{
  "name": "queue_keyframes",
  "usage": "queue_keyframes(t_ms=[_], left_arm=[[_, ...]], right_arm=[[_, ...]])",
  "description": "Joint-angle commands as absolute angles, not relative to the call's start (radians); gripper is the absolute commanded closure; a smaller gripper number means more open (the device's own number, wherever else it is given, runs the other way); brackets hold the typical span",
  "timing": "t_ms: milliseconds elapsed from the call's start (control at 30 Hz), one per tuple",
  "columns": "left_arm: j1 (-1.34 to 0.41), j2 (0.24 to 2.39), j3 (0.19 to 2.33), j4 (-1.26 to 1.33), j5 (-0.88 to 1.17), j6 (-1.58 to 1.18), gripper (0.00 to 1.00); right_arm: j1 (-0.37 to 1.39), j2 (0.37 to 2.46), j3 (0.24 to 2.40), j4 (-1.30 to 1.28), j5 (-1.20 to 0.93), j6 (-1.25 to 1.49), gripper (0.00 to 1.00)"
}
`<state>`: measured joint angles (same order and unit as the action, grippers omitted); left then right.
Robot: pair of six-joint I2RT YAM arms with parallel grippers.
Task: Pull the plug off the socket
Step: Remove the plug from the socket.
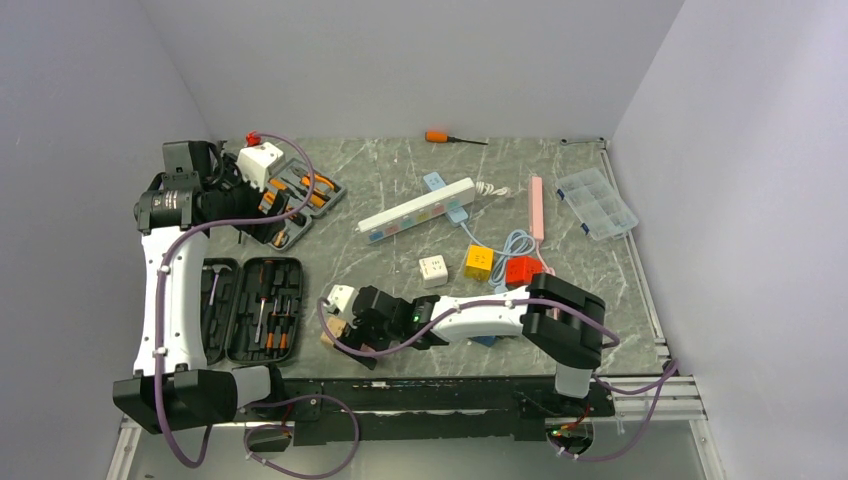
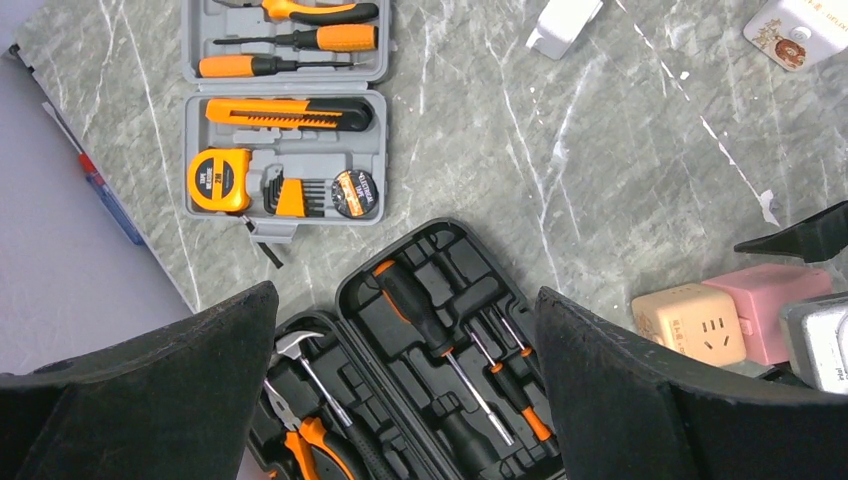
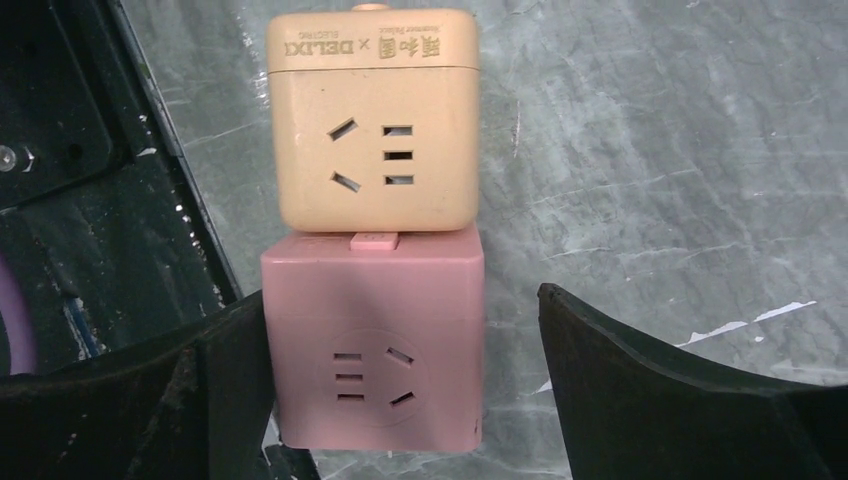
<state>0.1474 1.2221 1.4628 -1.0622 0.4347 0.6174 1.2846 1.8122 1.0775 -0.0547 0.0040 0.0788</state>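
Note:
A pink cube socket (image 3: 372, 340) and a beige cube socket (image 3: 372, 130) lie joined end to end on the marble table near its front edge; they also show in the left wrist view, with the beige cube (image 2: 690, 322) beside the pink cube (image 2: 775, 300). My right gripper (image 3: 400, 390) is open and straddles the pink cube. Its left finger (image 3: 215, 380) is against the cube's side and its right finger (image 3: 640, 390) stands apart from it. In the top view the right gripper (image 1: 350, 322) covers most of the pair. My left gripper (image 2: 405, 400) is open and empty, held high at the back left (image 1: 255, 210).
An open black tool case (image 1: 250, 310) lies left of the cubes and a grey tool case (image 1: 300, 200) behind it. A white cube (image 1: 433, 270), yellow cube (image 1: 478, 262), red cube (image 1: 520, 270), power strip (image 1: 415, 210) and clear organizer (image 1: 596, 203) lie further back.

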Motion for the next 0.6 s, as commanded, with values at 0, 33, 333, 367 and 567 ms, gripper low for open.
queue_keyframes(t_ms=[0,33,333,367,567], left_arm=[[0.153,1.205,1.449,-1.037,0.482,0.618,0.01],[0.153,1.202,1.445,-1.036,0.491,0.617,0.01],[0.148,1.109,1.358,-1.003,0.598,0.67,0.01],[0.149,1.103,1.358,-1.014,0.6,0.683,0.01],[0.146,0.987,1.25,-0.931,0.641,0.739,0.01]], right_arm=[[1.287,1.823,1.069,0.04,0.049,0.075,0.11],[1.288,1.827,1.057,0.054,0.062,0.077,0.13],[1.288,1.823,0.996,0.09,0.137,0.077,0.46],[1.287,1.819,0.995,0.087,0.137,0.075,0.52],[1.281,1.769,1.015,0.035,0.128,0.072,0.96]])
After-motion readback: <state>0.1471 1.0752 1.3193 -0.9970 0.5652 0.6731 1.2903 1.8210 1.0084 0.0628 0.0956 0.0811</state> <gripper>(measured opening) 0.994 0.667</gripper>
